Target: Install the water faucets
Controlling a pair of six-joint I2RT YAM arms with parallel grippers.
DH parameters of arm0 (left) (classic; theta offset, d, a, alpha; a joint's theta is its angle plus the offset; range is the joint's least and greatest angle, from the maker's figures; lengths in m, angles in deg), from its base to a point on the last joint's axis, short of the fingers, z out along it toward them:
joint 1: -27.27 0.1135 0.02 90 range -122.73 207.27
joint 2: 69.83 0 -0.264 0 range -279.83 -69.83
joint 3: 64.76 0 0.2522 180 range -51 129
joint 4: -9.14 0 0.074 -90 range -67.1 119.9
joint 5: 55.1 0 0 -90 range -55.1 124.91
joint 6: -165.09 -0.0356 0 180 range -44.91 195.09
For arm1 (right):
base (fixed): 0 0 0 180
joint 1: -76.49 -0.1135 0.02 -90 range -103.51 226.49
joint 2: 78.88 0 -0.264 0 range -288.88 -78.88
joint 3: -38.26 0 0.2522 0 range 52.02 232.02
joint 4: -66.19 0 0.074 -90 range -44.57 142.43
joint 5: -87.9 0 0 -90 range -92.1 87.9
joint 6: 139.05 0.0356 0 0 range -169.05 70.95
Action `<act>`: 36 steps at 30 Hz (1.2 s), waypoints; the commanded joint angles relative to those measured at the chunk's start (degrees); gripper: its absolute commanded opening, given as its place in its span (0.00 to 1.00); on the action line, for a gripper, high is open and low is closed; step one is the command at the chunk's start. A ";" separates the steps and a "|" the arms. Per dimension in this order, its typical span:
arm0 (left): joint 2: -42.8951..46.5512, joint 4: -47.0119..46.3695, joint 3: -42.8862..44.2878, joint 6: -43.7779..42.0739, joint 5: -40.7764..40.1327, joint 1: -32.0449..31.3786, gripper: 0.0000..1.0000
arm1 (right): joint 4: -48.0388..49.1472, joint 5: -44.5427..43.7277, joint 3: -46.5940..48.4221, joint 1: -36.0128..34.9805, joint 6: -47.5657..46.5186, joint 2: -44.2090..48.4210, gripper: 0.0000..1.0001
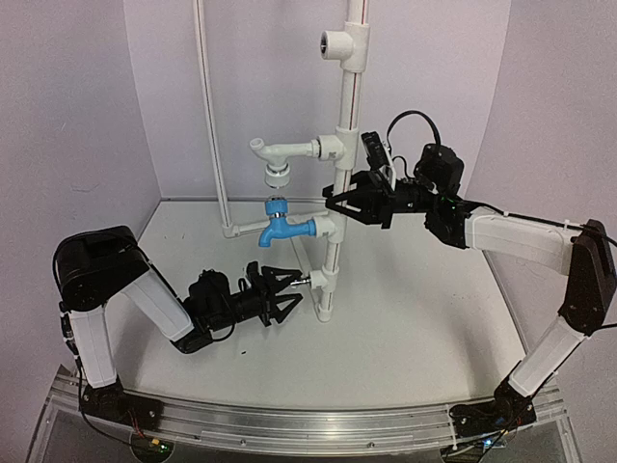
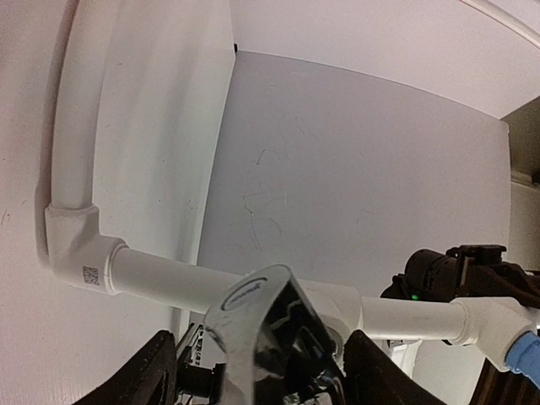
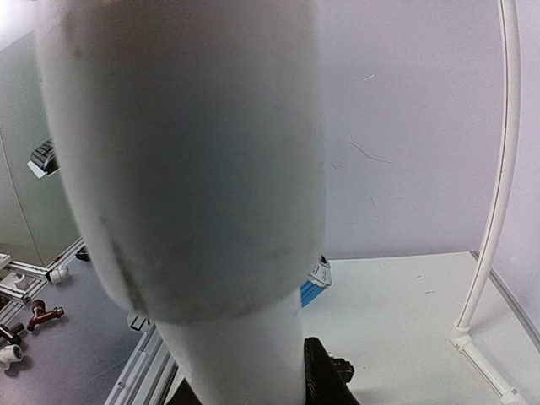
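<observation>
The silver water faucet [image 2: 261, 333] sits between my left gripper's fingers [image 2: 148, 380], close to the camera, its lever top facing the lens. In the top view my left gripper's fingers stand open around it at the lowest white tee [image 1: 321, 280] of the vertical white pipe [image 1: 343, 101]; only the faucet's silver end [image 1: 308, 282] shows there. My right gripper [image 1: 345, 200] is shut around the vertical pipe higher up, above the blue plastic tap [image 1: 280, 228]. In the right wrist view the pipe [image 3: 186, 169] fills the frame, with one black finger [image 3: 325, 375] beside it.
A white tap fitting [image 1: 275, 159] sticks out left from a higher tee, and an open tee [image 1: 344, 43] tops the pipe. A thin white pipe frame [image 1: 207, 96] stands at the back left. Loose fittings [image 3: 42, 319] lie beyond the table edge.
</observation>
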 commanded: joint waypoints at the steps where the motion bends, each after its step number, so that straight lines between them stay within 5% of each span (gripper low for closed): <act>1: -0.32 -9.86 1.35 -2.75 0.27 0.94 0.59 | -8.05 0.58 -1.25 -0.04 11.09 -0.47 0.00; 6: 0.16 -9.82 1.45 -5.55 0.10 1.31 0.46 | -8.09 0.64 -1.38 0.00 11.09 -0.44 0.00; 17: 0.56 -9.79 1.38 -12.47 -1.04 2.46 0.40 | -8.21 0.82 -1.72 -0.01 11.09 -0.09 0.00; 36: -0.78 -9.82 1.76 -40.79 4.55 3.63 0.14 | -8.35 1.08 -1.84 -0.03 11.18 -0.06 0.00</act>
